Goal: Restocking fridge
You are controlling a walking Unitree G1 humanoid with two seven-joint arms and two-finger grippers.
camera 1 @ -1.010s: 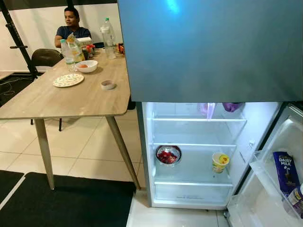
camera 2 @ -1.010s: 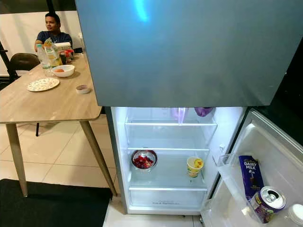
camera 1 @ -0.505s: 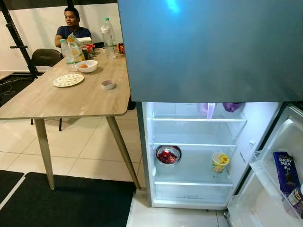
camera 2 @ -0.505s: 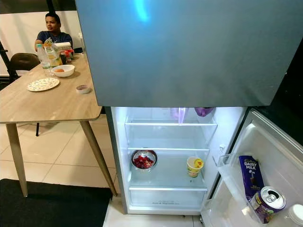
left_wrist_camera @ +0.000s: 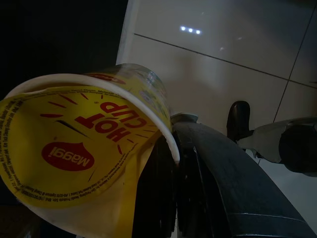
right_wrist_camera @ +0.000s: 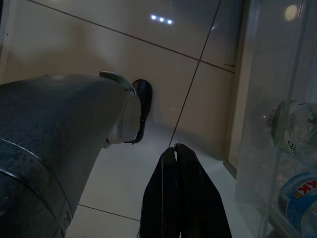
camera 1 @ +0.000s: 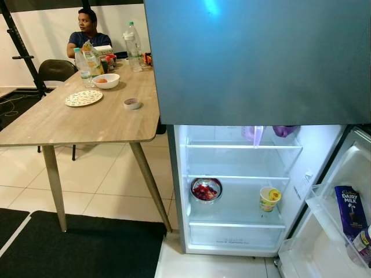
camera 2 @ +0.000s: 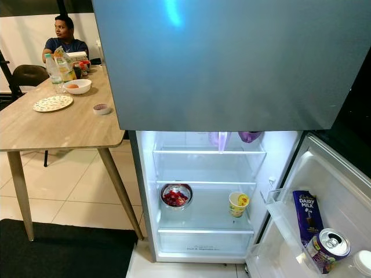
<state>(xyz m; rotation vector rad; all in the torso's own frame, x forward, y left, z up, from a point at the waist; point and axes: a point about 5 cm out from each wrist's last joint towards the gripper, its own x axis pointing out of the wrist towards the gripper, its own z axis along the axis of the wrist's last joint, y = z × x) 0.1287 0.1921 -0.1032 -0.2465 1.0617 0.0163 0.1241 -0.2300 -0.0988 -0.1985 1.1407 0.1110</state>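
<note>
Holding noodle cup [left_wrist_camera: 84, 148] in left tool [left_wrist_camera: 171, 198]

Open fridge [camera 1: 237, 191] ahead, with a bowl [camera 1: 206, 189] at left and a cup [camera 1: 269, 198] at right on one shelf; on the open door [camera 2: 324, 208] at right, a chocolate bar [camera 2: 306, 215] standing behind a can [camera 2: 326, 248]. Left of the fridge, a table [camera 1: 81, 121] bearing a plate [camera 1: 83, 98], a small bowl [camera 1: 106, 80] behind it and bottles [camera 1: 133, 46] farther back. At the table's far end, a seated person [camera 1: 87, 33].

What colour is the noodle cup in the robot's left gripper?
Yellow with red lettering: the foil-lidded noodle cup shows best in the left wrist view.
</note>
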